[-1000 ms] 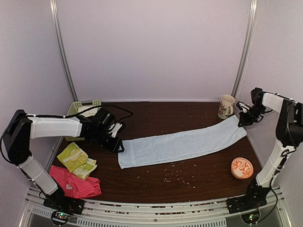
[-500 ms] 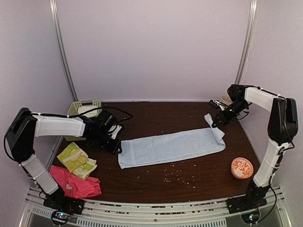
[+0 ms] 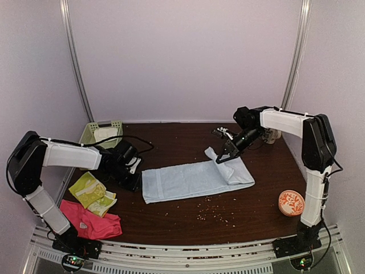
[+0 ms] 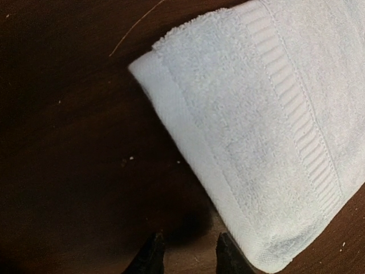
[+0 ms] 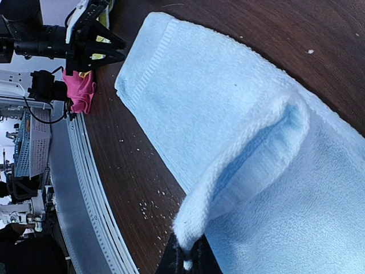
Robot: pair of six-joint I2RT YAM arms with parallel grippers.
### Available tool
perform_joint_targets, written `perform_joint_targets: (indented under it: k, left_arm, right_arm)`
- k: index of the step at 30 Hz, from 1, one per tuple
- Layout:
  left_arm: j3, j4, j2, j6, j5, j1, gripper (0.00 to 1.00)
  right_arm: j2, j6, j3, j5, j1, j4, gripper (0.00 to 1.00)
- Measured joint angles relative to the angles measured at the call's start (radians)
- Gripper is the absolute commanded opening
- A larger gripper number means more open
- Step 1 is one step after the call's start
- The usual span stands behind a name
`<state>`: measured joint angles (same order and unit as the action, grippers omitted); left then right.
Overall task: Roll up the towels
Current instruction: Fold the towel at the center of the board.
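Dark wooden surface (image 3: 256,222), pale walls (image 3: 182,57). Nearest me lie a pink towel (image 3: 91,222) and yellow-green towels (image 3: 88,189). Beyond, my right hand (image 3: 220,159) pinches one end of the pale blue towel (image 3: 177,180), folded over. My left hand (image 3: 137,182), slightly open and empty, sits beside the other end. Next: roll it tightly.

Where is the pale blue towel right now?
In the top view the pale blue towel lies centrally, its left end beside the left pincer, its right end lifted and folded over, pinched in the right pincer.
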<state>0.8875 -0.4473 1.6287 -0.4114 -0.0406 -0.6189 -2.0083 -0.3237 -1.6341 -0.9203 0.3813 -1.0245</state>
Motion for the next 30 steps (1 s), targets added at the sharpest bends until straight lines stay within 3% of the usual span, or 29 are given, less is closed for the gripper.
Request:
perform_joint_targets:
  k: [14, 30]
  left_arm:
    - [-0.059, 0.074, -0.019, -0.044, -0.016, 0.011, 0.32]
    - [-0.137, 0.209, -0.042, -0.115, -0.065, 0.018, 0.32]
  right_arm:
    - [-0.139, 0.314, -0.078, -0.028, 0.242, 0.26, 0.0]
    - [-0.258, 0.542, -0.241, 0.024, 0.352, 0.429, 0.0]
